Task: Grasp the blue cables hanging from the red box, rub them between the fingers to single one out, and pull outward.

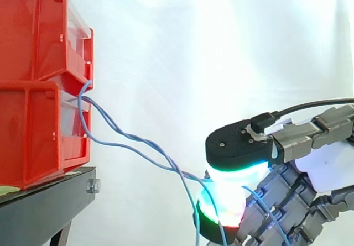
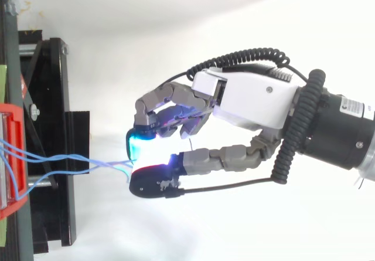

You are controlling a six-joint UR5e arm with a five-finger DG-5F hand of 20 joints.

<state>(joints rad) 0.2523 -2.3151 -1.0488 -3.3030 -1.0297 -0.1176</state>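
Two stacked red bins [image 1: 38, 85] stand on a black stand [image 1: 47, 199] at the left. Thin blue cables [image 1: 133, 144] come out between the bins and run down to the right, pulled away from the bins. My hand [image 2: 246, 100] reaches in from the right and is shut on the blue cables [image 2: 108, 166], which are pinched between the thumb pad [image 1: 235, 146] above and glowing fingertips [image 1: 221, 213] below. The cables' loose ends hang down past the fingers at the lower edge of the side view.
A white curtain hangs behind the work. The black stand [image 2: 53, 143] with its bracing lies along the left edge of the top view, with the red bin's rim [image 2: 13, 155] on it.
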